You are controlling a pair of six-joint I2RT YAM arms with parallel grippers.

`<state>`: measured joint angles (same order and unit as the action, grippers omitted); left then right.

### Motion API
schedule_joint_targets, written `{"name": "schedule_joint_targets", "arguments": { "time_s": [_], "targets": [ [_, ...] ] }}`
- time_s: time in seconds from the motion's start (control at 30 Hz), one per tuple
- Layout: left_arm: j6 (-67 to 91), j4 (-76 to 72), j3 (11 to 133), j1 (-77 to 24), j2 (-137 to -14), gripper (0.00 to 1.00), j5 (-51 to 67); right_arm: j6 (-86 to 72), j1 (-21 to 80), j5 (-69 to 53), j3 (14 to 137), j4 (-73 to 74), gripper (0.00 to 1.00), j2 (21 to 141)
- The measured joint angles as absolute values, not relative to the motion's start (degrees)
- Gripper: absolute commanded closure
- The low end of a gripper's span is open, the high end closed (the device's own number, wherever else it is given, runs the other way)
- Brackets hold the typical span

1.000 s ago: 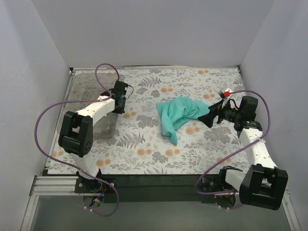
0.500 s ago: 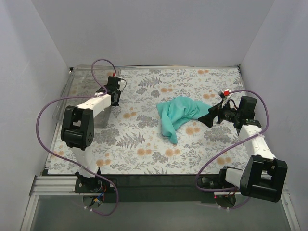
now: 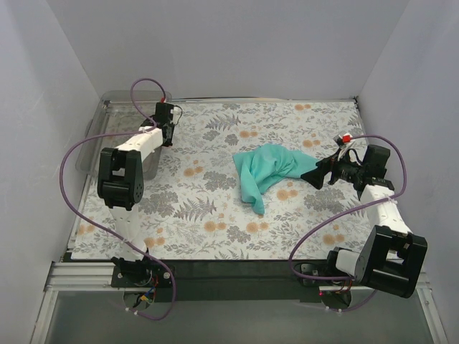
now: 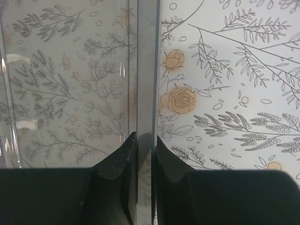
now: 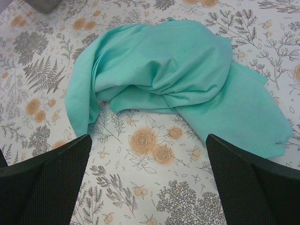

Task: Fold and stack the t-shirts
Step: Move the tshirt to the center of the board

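Note:
The teal-green t-shirt (image 3: 267, 172) (image 5: 173, 70) lies crumpled on the flowered table, right of centre. My right gripper (image 3: 316, 176) (image 5: 147, 139) hovers low just off its right edge, jaws wide open and empty, with the cloth straight ahead of the fingers. Far off at the back left, my left gripper (image 3: 164, 123) (image 4: 146, 140) is shut on the thin upright wall (image 4: 144, 70) of the clear plastic bin (image 3: 115, 118). One finger is inside the wall, the other outside.
The clear bin sits in the far-left corner against the white side wall. White walls close in the table on the left, back and right. Purple cables loop over both arms. The flowered cloth (image 3: 215, 215) covers the table.
My left arm has swung toward the far-left corner, dragging the clear bin with it. The right gripper has drawn back slightly to the right, away from the shirt.

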<state>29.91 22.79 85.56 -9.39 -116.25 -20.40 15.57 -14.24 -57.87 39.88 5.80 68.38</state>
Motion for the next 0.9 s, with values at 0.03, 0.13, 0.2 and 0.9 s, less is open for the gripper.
{"name": "schedule_joint_targets", "arguments": {
  "time_s": [0.03, 0.13, 0.2, 0.9],
  "targets": [
    [30.0, 22.9, 86.0, -9.1, -116.6, 1.00, -20.4, 15.6, -14.4, -58.0, 39.9, 5.8, 0.02, 68.6],
    [30.5, 23.3, 87.0, -8.6, -117.2, 1.00, -20.3, 15.6, -15.0, -58.3, 39.9, 5.8, 0.02, 68.9],
    [30.6, 23.5, 87.8, -8.3, -117.7, 1.00, -20.3, 15.6, -15.3, -58.5, 39.9, 5.8, 0.02, 68.9],
    [29.8, 24.9, 95.9, -6.7, -123.5, 0.80, -20.7, 15.7, -16.9, -59.7, 39.9, 5.8, 0.02, 69.5]
  ]
}}
